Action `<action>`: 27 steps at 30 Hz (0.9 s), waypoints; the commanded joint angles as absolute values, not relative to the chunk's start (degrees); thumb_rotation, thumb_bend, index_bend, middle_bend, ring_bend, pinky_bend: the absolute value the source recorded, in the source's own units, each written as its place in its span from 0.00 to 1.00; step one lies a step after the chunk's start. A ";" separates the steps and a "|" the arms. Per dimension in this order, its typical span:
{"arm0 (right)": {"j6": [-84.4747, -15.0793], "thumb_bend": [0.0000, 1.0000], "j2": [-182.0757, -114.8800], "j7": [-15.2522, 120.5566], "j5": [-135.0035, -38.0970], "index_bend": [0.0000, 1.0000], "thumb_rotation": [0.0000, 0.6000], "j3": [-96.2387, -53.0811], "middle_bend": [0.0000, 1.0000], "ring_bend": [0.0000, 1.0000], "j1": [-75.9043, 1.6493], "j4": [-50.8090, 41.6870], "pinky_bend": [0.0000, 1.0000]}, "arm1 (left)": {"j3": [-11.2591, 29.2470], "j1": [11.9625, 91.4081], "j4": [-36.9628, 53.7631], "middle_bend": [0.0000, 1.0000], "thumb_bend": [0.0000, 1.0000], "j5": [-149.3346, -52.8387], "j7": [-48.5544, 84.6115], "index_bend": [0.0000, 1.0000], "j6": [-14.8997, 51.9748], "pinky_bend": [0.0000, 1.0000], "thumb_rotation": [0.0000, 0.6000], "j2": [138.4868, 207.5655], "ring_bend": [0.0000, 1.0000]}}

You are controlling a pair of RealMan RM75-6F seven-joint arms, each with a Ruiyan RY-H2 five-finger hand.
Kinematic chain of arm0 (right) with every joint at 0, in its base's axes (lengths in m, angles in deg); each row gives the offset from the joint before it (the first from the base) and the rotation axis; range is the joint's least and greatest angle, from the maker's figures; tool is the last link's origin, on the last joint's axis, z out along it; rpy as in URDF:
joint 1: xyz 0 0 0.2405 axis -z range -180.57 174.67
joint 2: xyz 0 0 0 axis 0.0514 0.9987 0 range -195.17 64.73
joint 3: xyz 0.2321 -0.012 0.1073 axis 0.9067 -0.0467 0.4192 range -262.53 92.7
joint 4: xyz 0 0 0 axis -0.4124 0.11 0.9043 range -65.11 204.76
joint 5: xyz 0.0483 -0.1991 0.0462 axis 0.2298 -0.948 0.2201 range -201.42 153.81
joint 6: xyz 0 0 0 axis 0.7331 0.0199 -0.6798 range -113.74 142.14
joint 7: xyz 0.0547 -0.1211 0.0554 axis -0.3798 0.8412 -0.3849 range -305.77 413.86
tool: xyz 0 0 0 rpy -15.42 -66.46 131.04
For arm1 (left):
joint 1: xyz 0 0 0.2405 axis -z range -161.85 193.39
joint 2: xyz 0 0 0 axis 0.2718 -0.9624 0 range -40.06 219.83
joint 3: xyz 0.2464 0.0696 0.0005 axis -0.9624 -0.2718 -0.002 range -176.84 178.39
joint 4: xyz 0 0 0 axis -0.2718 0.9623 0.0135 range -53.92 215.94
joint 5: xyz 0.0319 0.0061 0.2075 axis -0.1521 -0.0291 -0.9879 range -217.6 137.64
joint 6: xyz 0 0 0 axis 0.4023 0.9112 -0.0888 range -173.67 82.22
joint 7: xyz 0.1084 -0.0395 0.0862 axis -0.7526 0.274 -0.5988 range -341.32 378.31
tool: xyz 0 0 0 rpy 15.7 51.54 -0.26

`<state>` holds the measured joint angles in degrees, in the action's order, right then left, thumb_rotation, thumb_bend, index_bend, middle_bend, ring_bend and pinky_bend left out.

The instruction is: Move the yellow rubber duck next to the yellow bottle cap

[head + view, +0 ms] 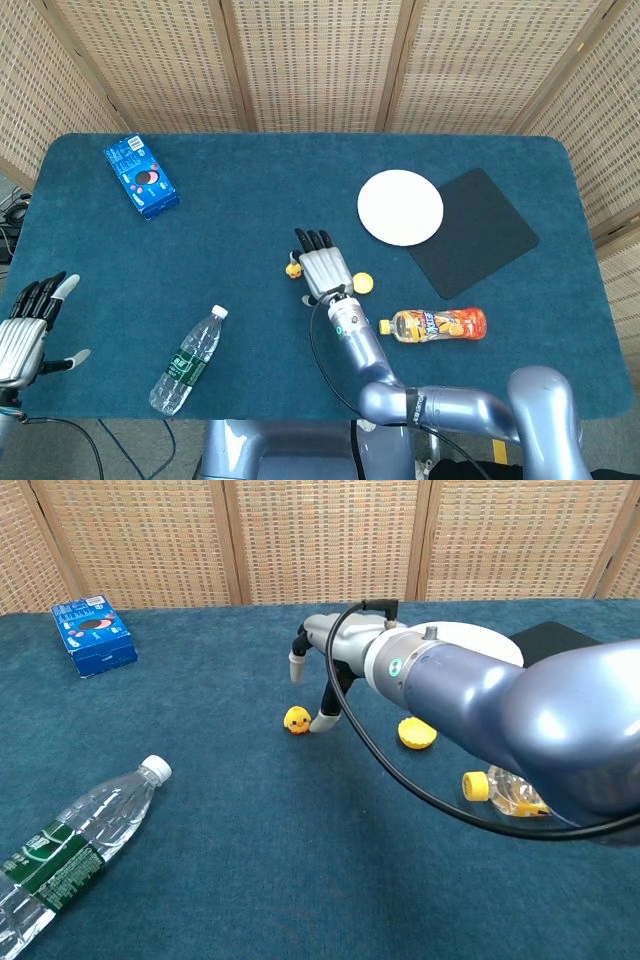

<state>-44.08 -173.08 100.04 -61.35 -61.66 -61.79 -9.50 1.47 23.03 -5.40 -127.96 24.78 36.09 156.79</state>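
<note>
The small yellow rubber duck stands on the blue table cloth near the middle. My right hand hovers just right of it, palm down, fingers extended and apart. One fingertip reaches down close beside the duck, and nothing is held. The loose yellow bottle cap lies on the cloth to the right of that hand. At the front left edge my left hand is spread and empty.
An orange juice bottle lies in front of the cap. A water bottle lies at front left. A blue box sits back left. A white plate and black mat are back right.
</note>
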 commanded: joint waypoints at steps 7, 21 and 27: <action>-41.22 0.19 -175.72 97.14 -60.49 0.36 1.00 -60.93 0.02 0.00 -64.60 -2.32 0.02 | 1.50 23.36 -5.03 0.00 0.11 -127.31 24.68 0.00 35.20 0.00 1.00 157.05 0.00; -37.49 0.19 -178.65 94.04 -59.41 0.36 1.00 -59.46 0.02 0.00 -67.90 6.71 0.03 | 1.63 23.73 -4.37 0.00 0.11 -125.99 25.26 0.00 33.77 0.00 1.00 157.09 0.00; -35.81 0.19 -179.74 92.82 -58.84 0.36 1.00 -59.46 0.02 0.00 -68.71 9.65 0.03 | 1.52 24.03 -4.11 0.00 0.11 -125.64 25.39 0.00 32.88 0.00 1.00 157.18 0.00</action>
<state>-36.09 -179.46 93.03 -58.90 -59.42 -68.48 9.24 1.52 24.02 -4.12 -125.65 25.39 32.89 157.17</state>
